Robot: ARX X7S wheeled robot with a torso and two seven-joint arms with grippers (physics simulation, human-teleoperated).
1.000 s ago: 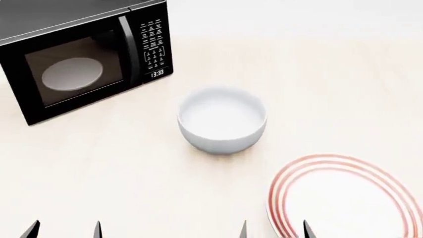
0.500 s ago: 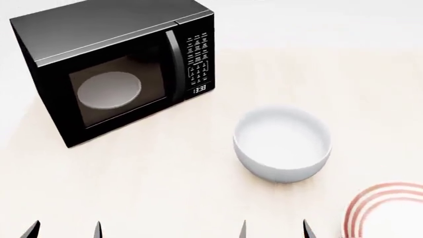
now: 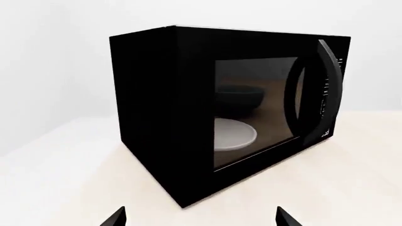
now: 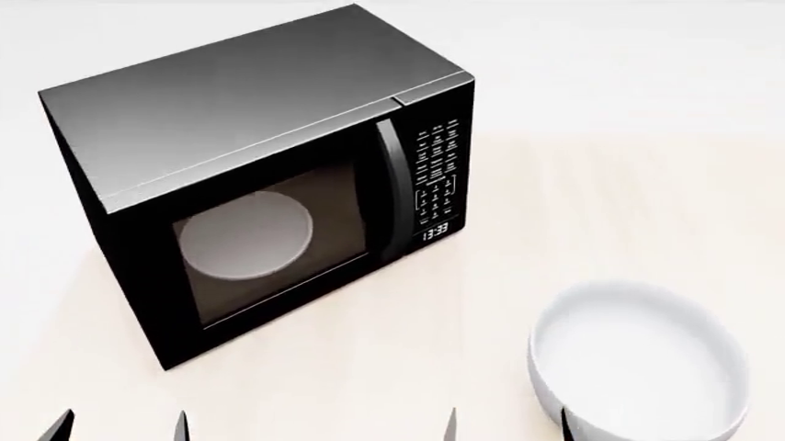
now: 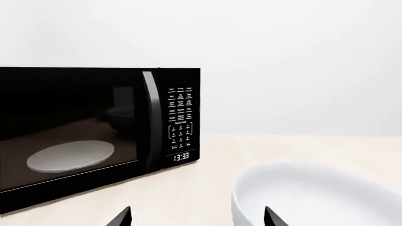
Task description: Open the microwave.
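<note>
The microwave point(image 4: 270, 175) is a large black box with a grey top, standing on the pale table at the left of the head view. Its glass door is closed, and the round white turntable plate point(image 4: 245, 237) shows behind it. A dark vertical handle point(image 4: 392, 184) runs beside the keypad point(image 4: 438, 170), and the clock point(image 4: 436, 230) reads 13:33. My left gripper point(image 4: 119, 430) and right gripper point(image 4: 509, 430) both stand open at the near edge, well short of the microwave point(image 3: 188, 117) point(image 5: 94, 127). Nothing sits between the fingers of either the left gripper point(image 3: 201, 219) or the right gripper point(image 5: 196, 219).
A white bowl point(image 4: 644, 358) sits on the table point(image 4: 589, 202) at the front right, just beyond my right gripper and to the right of the microwave. In the right wrist view the bowl point(image 5: 314, 193) lies close by, partly ahead of one finger.
The head view has swung: the microwave and bowl have slid right and down in it and look bigger. The red-ringed plate has left the view. The door stays closed and both grippers stay open.
</note>
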